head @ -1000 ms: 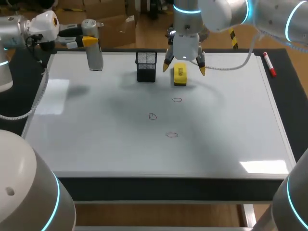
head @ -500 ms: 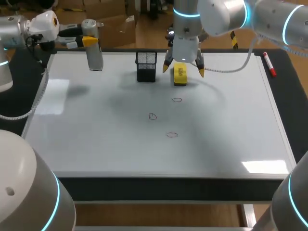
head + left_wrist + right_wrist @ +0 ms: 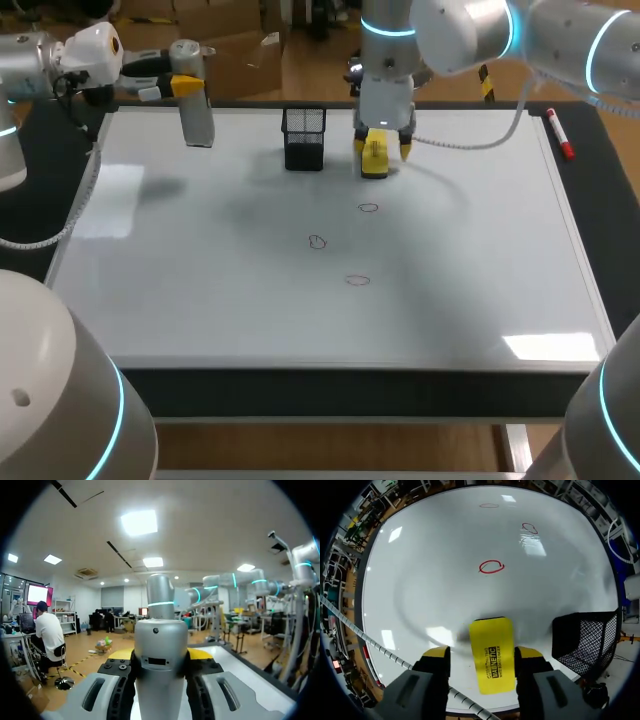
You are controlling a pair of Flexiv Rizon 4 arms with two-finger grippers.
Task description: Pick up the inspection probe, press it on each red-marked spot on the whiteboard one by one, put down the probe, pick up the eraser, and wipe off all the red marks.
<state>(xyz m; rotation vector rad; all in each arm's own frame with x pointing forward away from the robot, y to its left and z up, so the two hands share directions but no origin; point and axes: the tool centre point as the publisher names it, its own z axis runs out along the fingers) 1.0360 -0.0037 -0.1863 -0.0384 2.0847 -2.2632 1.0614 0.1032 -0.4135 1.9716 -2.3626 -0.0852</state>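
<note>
Head view: the whiteboard (image 3: 200,260) covers the table. The left gripper (image 3: 180,86) pinches the upright inspection probe (image 3: 194,105) over its far left corner. The right gripper (image 3: 381,146) straddles the eraser (image 3: 374,158) near the far edge, spread, with a gap beside one finger. Three red marks (image 3: 317,241) lie mid-board.

Robotics lab: arms (image 3: 470,30) over whiteboard (image 3: 200,290)

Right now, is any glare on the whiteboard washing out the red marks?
Head view: no. The glare patches sit near the whiteboard's near-right and left edges, away from all three red marks. Right wrist view: lamp reflections lie beside the two farther marks without covering them. The nearest mark is clean, and soft shadow surrounds the eraser.
</note>
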